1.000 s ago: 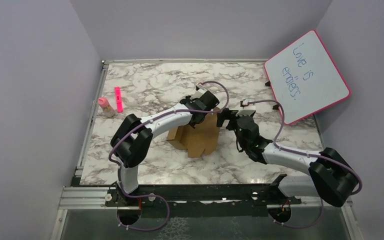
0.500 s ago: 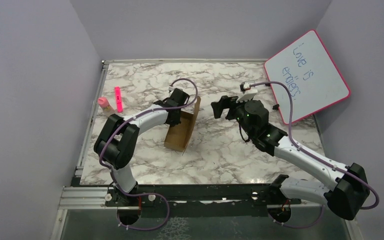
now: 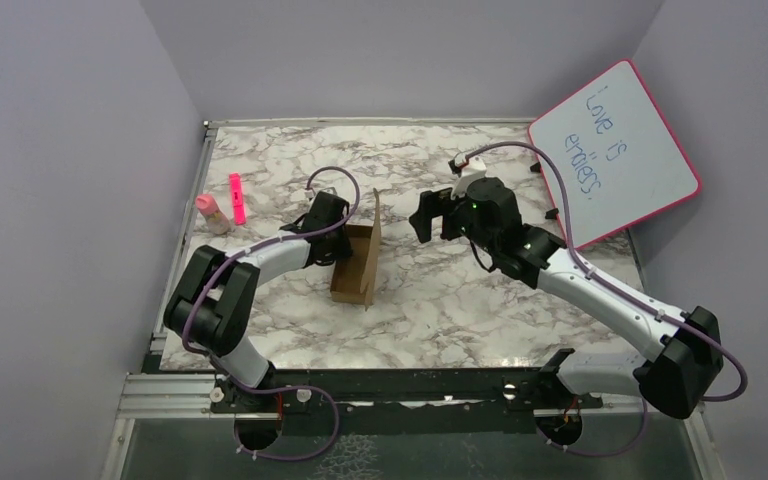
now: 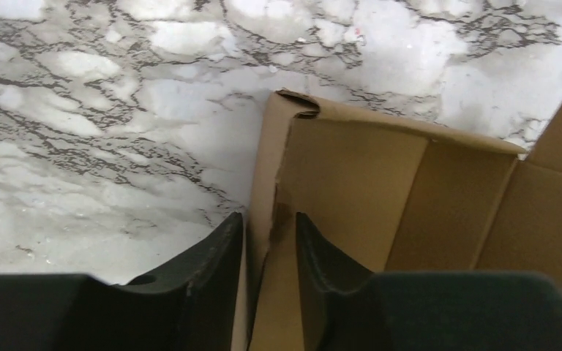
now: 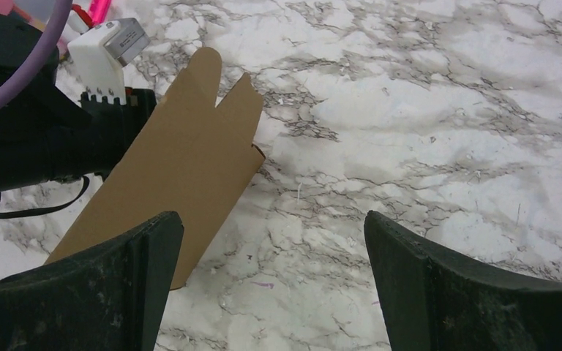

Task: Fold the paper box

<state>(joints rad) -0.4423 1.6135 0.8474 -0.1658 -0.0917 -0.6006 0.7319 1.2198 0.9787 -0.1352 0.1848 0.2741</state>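
Observation:
The paper box point(image 3: 358, 262) is a half-formed brown carton standing on the marble table, left of centre, with one tall flap point(image 3: 373, 225) raised on its right side. My left gripper point(image 3: 340, 243) reaches in from the left. In the left wrist view its fingers point(image 4: 212, 256) straddle the box's left wall point(image 4: 263, 183), slightly open, with a gap on the inner side. My right gripper point(image 3: 422, 222) hovers right of the box, wide open and holding nothing. In the right wrist view the raised flap point(image 5: 183, 168) stands ahead and to the left of the right gripper point(image 5: 269, 219).
A pink-framed whiteboard point(image 3: 615, 150) leans at the back right. A pink marker point(image 3: 237, 198) and a small pink-capped bottle point(image 3: 210, 212) lie near the table's left edge. The left wrist's camera housing point(image 5: 106, 47) shows behind the flap.
The left arm has moved down to the box and its jaws have eased apart on the wall. The right arm has pulled back from the box and moved up and away.

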